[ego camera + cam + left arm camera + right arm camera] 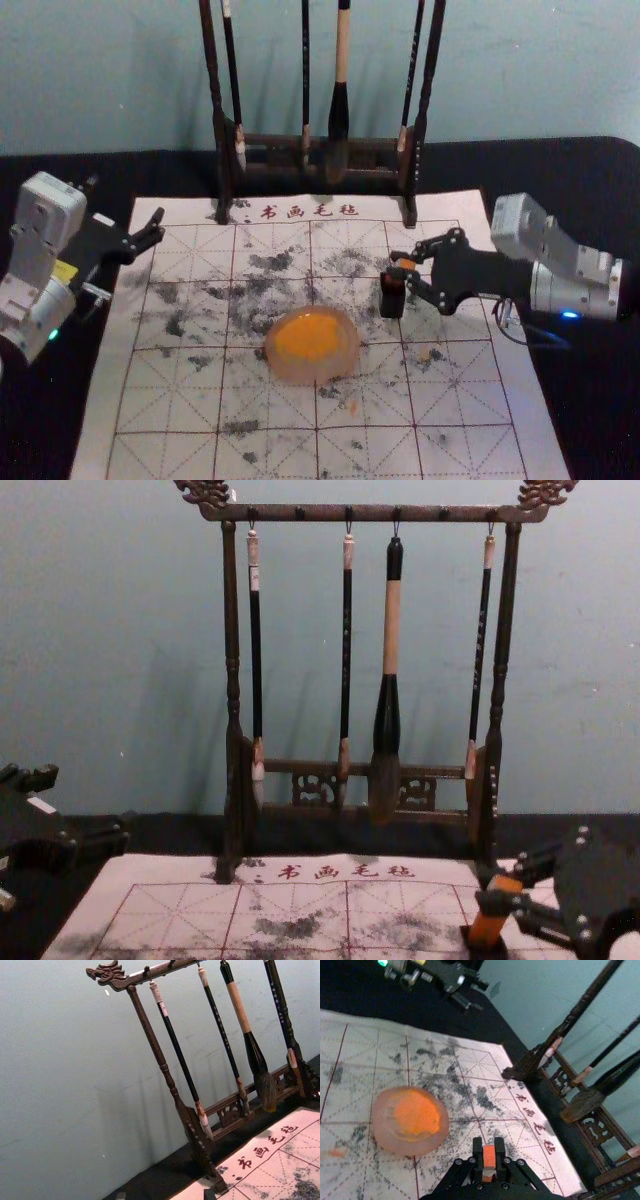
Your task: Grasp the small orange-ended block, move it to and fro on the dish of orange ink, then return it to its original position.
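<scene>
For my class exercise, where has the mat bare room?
Free: the mat nearer than the dish, and between dish and left pincer. Crowded: right of the dish, where the right pincer grips the block, and at the rack.

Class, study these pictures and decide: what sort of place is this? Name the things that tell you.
Probably a calligraphy or ink-painting workspace: a rack hung with brushes, a gridded mat marked with Chinese characters and dark smudges, and a dish of orange ink.
</scene>
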You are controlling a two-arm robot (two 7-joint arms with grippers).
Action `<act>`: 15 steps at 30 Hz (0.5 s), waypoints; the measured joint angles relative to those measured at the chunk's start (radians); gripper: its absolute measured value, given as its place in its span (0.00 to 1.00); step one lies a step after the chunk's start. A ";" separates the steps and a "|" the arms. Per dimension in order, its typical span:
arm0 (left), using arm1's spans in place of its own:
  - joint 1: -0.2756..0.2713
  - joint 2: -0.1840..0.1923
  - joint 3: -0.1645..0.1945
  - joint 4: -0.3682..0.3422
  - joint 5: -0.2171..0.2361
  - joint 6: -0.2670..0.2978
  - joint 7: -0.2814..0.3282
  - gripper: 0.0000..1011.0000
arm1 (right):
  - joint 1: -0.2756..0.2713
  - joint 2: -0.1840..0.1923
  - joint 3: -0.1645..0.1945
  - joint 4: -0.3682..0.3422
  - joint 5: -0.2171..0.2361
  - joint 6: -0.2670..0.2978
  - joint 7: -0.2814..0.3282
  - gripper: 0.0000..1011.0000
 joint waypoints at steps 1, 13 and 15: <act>0.000 0.000 0.000 0.000 0.000 0.000 0.000 0.99 | 0.001 0.001 0.006 -0.003 0.019 0.014 0.008 0.13; 0.000 0.000 0.000 0.000 0.000 0.000 0.000 0.99 | 0.010 0.009 0.039 -0.020 0.163 0.107 0.072 0.13; 0.000 0.000 0.000 0.000 0.000 0.000 0.000 0.99 | 0.011 0.011 0.041 -0.024 0.183 0.119 0.081 0.13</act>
